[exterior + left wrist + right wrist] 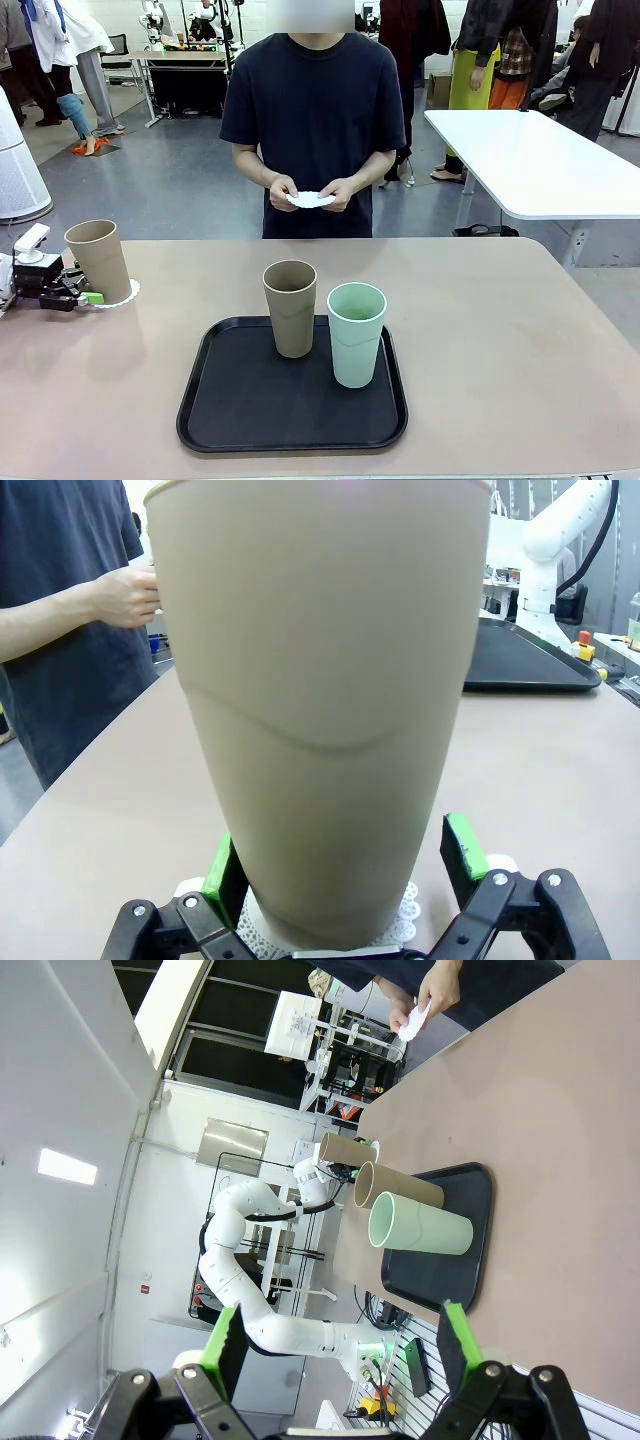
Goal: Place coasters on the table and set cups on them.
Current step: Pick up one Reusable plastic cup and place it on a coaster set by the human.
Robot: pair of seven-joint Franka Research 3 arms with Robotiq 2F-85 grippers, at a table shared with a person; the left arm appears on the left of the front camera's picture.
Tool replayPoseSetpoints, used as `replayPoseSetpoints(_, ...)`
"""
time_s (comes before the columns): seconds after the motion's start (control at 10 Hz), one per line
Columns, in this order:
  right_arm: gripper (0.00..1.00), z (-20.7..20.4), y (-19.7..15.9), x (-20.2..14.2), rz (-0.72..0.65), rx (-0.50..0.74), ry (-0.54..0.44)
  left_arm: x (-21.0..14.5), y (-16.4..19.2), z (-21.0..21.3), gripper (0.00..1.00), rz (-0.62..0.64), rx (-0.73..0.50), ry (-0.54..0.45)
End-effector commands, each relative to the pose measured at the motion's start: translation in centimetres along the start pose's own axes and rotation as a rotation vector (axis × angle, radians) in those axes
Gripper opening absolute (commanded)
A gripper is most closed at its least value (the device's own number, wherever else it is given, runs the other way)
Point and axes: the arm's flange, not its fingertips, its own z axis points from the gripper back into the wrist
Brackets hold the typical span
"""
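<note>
Three cups, tall, tapered, matte, no handles: 2 tan, 1 pale mint. First tan cup (99,258) stands upright on lacy white coaster (128,294) at desk's (500,340) far L, nr its L edge; scalloped rim pokes out round base. Left pincer (342,860) wide, green pads either side of cup's foot, one just beside the wall, other w/ clear gap. Second tan cup (291,308) & mint cup (356,333) upright, close side by side on black tray (250,410), mid-desk, nr the near edge. Person's hands (284,192) hold white paper coaster (311,199) beyond far edge. Right pincer (340,1345) wide, nothing btwn pads, up off desk. Broad bare top R of tray.
</note>
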Motion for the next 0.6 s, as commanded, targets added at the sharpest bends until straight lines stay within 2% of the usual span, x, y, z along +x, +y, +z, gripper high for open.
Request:
replayPoseSetpoints(0.0,1.00,-0.2,0.0,0.1,-0.004,0.006,-0.013,-0.1,-0.2,0.6,1.00,-0.026,-0.003,0.021)
replayPoseSetpoints(0.5,1.00,-0.2,0.0,0.1,-0.004,0.006,-0.013,0.1,-0.3,2.8,1.00,-0.027,0.010,0.041)
